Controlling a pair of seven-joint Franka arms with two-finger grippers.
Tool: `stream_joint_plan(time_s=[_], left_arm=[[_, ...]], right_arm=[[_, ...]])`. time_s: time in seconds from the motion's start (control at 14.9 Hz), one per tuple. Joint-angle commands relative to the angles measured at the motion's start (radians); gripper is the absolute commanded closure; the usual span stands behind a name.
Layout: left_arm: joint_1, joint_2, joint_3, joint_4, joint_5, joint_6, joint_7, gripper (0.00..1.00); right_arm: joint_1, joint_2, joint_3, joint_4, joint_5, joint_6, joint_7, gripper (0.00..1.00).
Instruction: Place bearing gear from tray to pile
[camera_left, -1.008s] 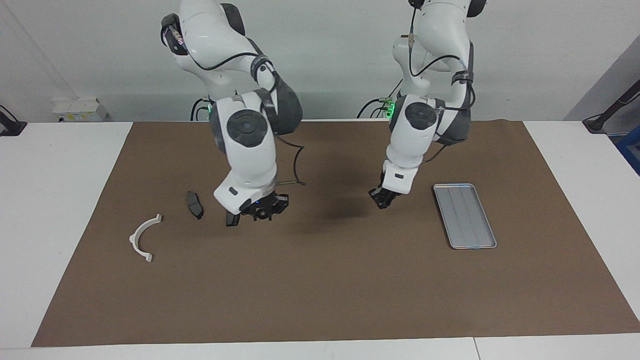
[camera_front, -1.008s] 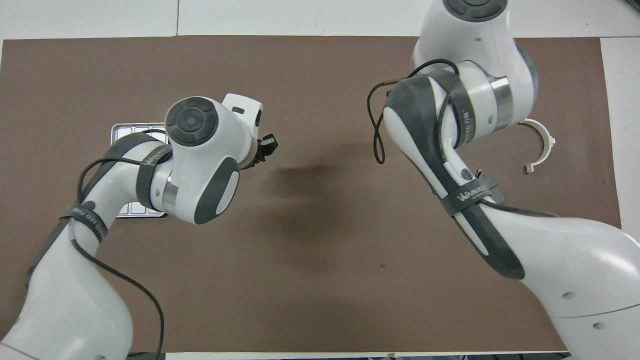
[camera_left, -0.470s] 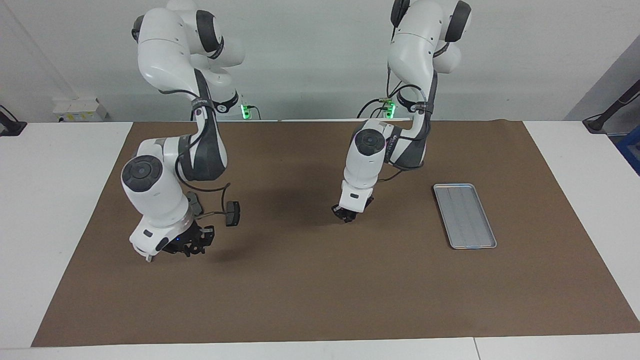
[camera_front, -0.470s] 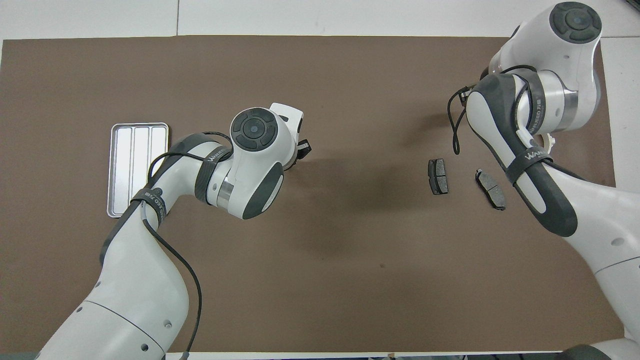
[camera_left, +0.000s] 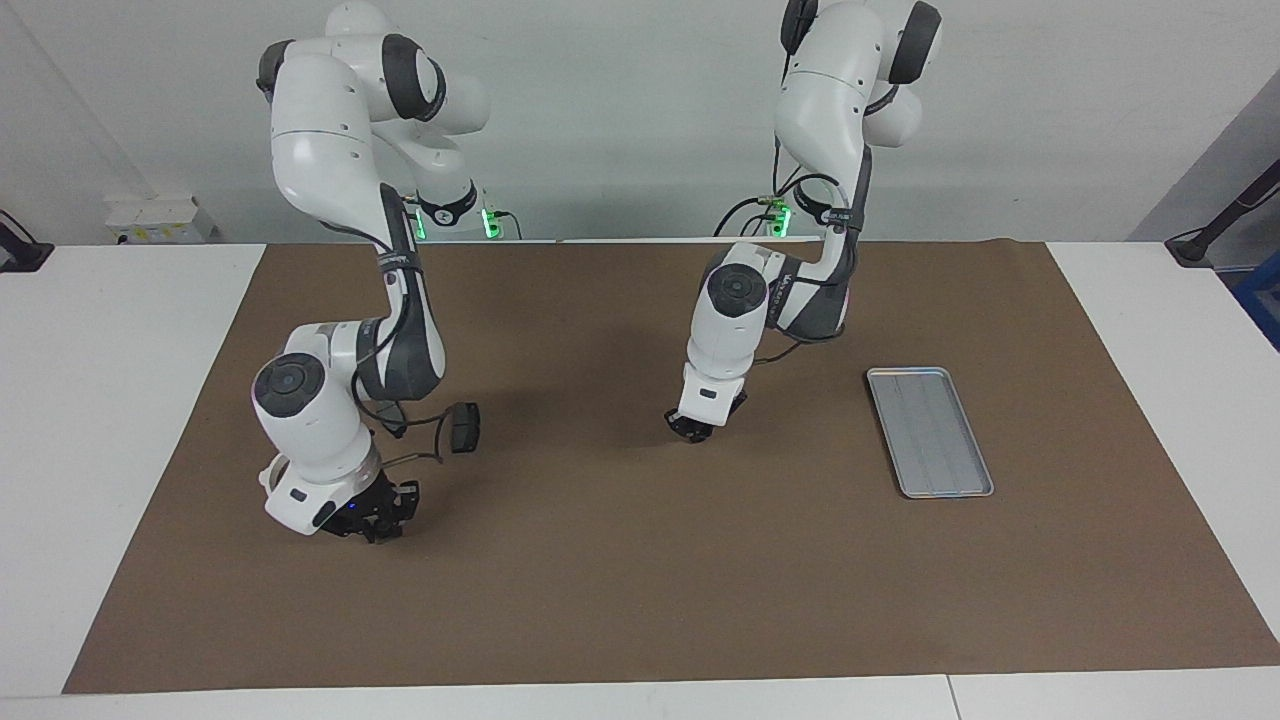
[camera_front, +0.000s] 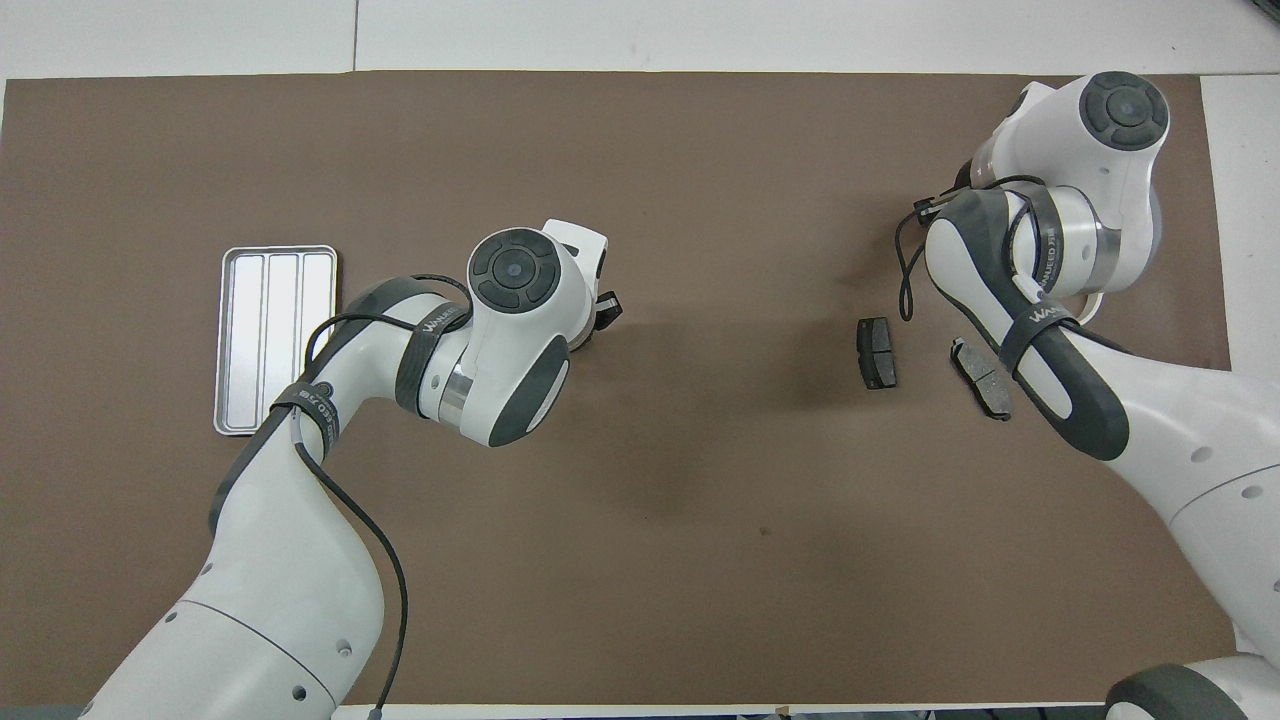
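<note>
Tray (camera_left: 930, 432): we see it lying flat on the brown mat (camera_left: 640, 560), toward the left arm's end of the worktop (camera_left: 110, 400); we see nothing on its ridged floor.
Bearing gear: we find none in either view; we cannot tell where it is.
Pile: two dark brake pads (camera_front: 877, 352) (camera_front: 981, 377) lie side by side on the mat toward the right arm's end. The white bracket (camera_front: 1090, 303) shows only as a sliver under the right arm.
Left tool (camera_left: 695, 430): low over the middle of the mat, well apart from the tray; fingertips a little apart, most likely closed on a thing hidden from view.
Right tool (camera_left: 372, 520): low over the mat by the pile; its fingers stand partly open, most likely closed on a thing we cannot make out.
</note>
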Motion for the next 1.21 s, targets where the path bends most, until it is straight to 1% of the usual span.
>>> stream_joint_plan(time_s=[0.0, 0.07, 0.13, 0.2, 0.27, 0.34, 0.47, 0.54, 0.67, 0.81, 0.94, 1.01, 1.14], left_arm=[[-0.016, 0.004, 0.014, -0.012, 0.008, 0.024, -0.025, 1.00], [-0.016, 0.003, 0.014, -0.009, 0.008, 0.019, -0.025, 0.80], [-0.016, 0.003, 0.014, -0.005, 0.008, 0.019, -0.028, 0.16], [-0.014, 0.003, 0.014, 0.000, 0.008, 0.010, -0.031, 0.00], [-0.010, -0.005, 0.015, 0.000, 0.008, 0.008, -0.031, 0.00], [0.004, -0.021, 0.017, 0.000, 0.009, -0.008, -0.029, 0.00], [0.050, -0.113, 0.040, 0.000, 0.011, -0.121, -0.014, 0.00], [0.088, -0.177, 0.046, -0.003, 0.012, -0.181, 0.010, 0.00], [0.192, -0.294, 0.045, -0.001, 0.012, -0.312, 0.146, 0.00], [0.289, -0.394, 0.046, 0.000, 0.012, -0.462, 0.321, 0.00], [0.372, -0.469, 0.046, -0.003, 0.012, -0.537, 0.455, 0.00], [0.401, -0.492, 0.046, -0.003, 0.012, -0.573, 0.499, 0.00], [0.414, -0.526, 0.048, -0.003, 0.012, -0.631, 0.555, 0.00]], right_arm=[[-0.015, -0.011, 0.014, -0.025, 0.008, 0.027, -0.030, 1.00], [-0.015, -0.011, 0.014, -0.025, 0.008, 0.027, -0.029, 0.70], [-0.013, -0.011, 0.014, -0.025, 0.010, 0.025, -0.026, 0.41], [-0.012, -0.011, 0.014, -0.025, 0.010, 0.024, -0.023, 0.19], [-0.010, -0.013, 0.014, -0.025, 0.010, 0.018, -0.021, 0.00], [-0.007, -0.019, 0.014, -0.023, 0.010, 0.008, -0.020, 0.00], [0.005, -0.036, 0.013, -0.019, 0.010, -0.033, -0.015, 0.00], [0.014, -0.057, 0.013, -0.016, 0.010, -0.070, 0.006, 0.00], [0.053, -0.100, 0.013, -0.014, 0.010, -0.157, 0.100, 0.00], [0.117, -0.140, 0.014, -0.007, 0.013, -0.241, 0.256, 0.00], [0.197, -0.163, 0.021, -0.002, 0.022, -0.285, 0.487, 0.00], [0.244, -0.166, 0.021, 0.000, 0.022, -0.291, 0.604, 0.00], [0.347, -0.169, 0.024, 0.003, 0.025, -0.282, 0.846, 0.00]])
